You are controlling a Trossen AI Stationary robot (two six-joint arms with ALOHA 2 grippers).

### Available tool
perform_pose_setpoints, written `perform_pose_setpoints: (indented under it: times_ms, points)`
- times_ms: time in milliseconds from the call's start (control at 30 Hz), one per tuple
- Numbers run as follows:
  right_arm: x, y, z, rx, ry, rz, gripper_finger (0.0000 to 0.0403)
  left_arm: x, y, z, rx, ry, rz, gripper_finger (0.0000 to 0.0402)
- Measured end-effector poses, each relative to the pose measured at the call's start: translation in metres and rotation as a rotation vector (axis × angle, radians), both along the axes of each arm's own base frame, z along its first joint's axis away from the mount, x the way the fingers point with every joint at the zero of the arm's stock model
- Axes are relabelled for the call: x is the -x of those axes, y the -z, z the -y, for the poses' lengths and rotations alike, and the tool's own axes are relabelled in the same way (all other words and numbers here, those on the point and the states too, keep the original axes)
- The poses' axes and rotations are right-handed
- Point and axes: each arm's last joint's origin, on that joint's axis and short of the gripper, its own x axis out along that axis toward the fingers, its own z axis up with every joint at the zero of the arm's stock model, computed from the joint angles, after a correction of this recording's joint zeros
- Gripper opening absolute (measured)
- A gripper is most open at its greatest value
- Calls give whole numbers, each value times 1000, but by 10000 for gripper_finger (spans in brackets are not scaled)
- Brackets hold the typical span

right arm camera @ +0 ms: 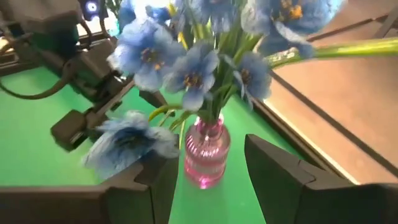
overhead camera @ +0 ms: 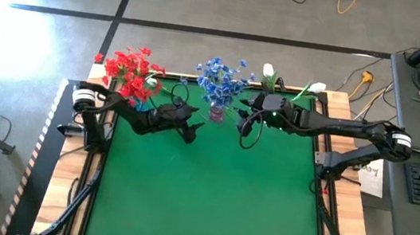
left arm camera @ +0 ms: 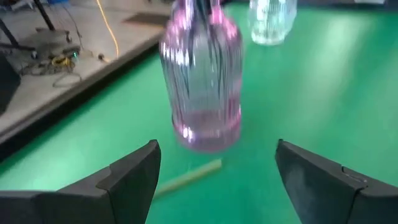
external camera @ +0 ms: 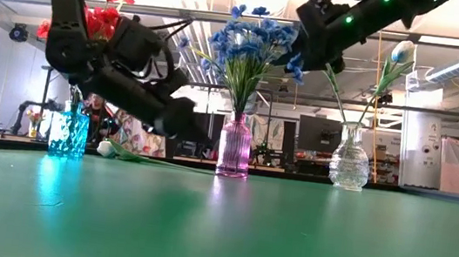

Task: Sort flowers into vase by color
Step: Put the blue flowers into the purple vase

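Along the far edge of the green table point(overhead camera: 208, 197), three glass vases are seen in a row. At the left, a teal vase point(external camera: 68, 133) is filled with red flowers point(overhead camera: 131, 72). A white tulip point(external camera: 107, 149) is seen lying flat on the mat between the teal vase and the pink vase point(external camera: 235, 147), its stem point(left arm camera: 186, 177) stretched toward the pink vase's base.

The left gripper point(left arm camera: 214, 180) is held low over the mat just left of the pink vase, with the fingers point(left arm camera: 134, 177) spread wide and nothing caught between them. The tulip's stem is seen on the mat between the open fingers, untouched.

At the centre, the pink vase is packed with blue flowers point(external camera: 248, 47), their blooms spread above its neck.

The right gripper point(right arm camera: 208, 171) is raised above the table, just right of the blue bouquet and near the blooms. Its fingers point(right arm camera: 280, 171) are parted to a middling gap, and one blue bloom point(right arm camera: 127, 140) is seen right beside the left-hand finger; whether its stem is pinched cannot be told.

At the right, a clear vase point(external camera: 349, 161) is shown holding a white tulip bud point(external camera: 401, 53) on a long green stem, tilted to the right.
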Motion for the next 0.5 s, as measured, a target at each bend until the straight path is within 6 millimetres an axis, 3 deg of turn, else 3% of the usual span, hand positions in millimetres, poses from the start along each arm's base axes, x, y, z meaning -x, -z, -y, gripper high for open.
perform_pose_setpoints:
  times_ms: [200,500]
  points:
    - [9,-6,-16,-46,-26,-13,176,11,6,5,10,21,-160,298]
    - [10,-10,-37,-71,-88,2,176,9,10,4,-52,77,-340,293]
